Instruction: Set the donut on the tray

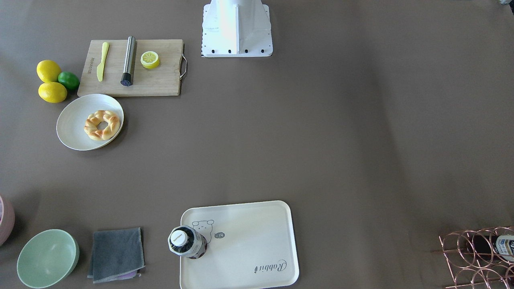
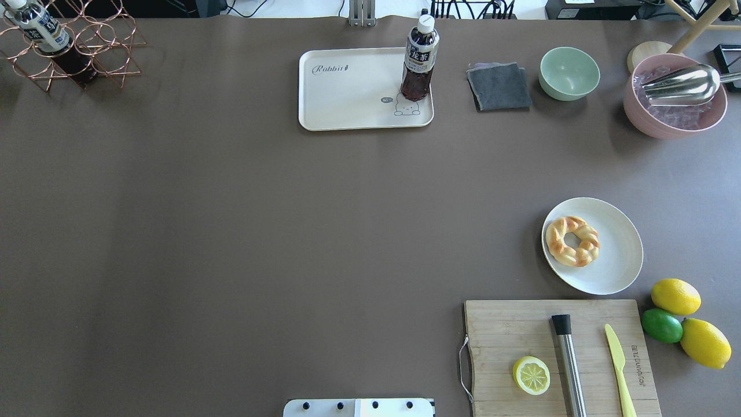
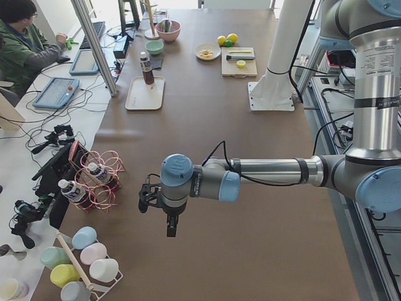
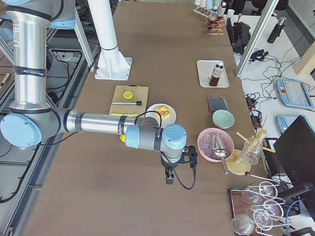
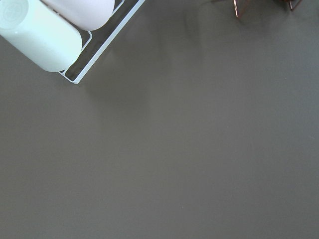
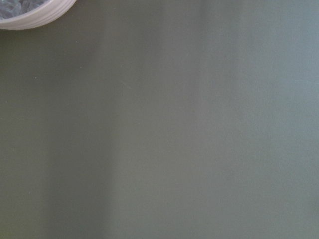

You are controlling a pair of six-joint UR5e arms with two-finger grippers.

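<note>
Left gripper (image 3: 170, 229) and right gripper (image 4: 169, 180) both hang pointing straight down off level, stretched-out forearms, one over each end of the brown table (image 2: 231, 231). Can't tell if either is open or closed. The glossy braided donut (image 2: 572, 241) sits on a round white plate (image 2: 619, 258) a bit past the right gripper. The smooth cream tray (image 2: 347, 110) with rounded corners lies well apart from both.

Silver arms (image 3: 269, 170), blue joint caps (image 3: 177, 169), white base (image 1: 237, 28).
</note>
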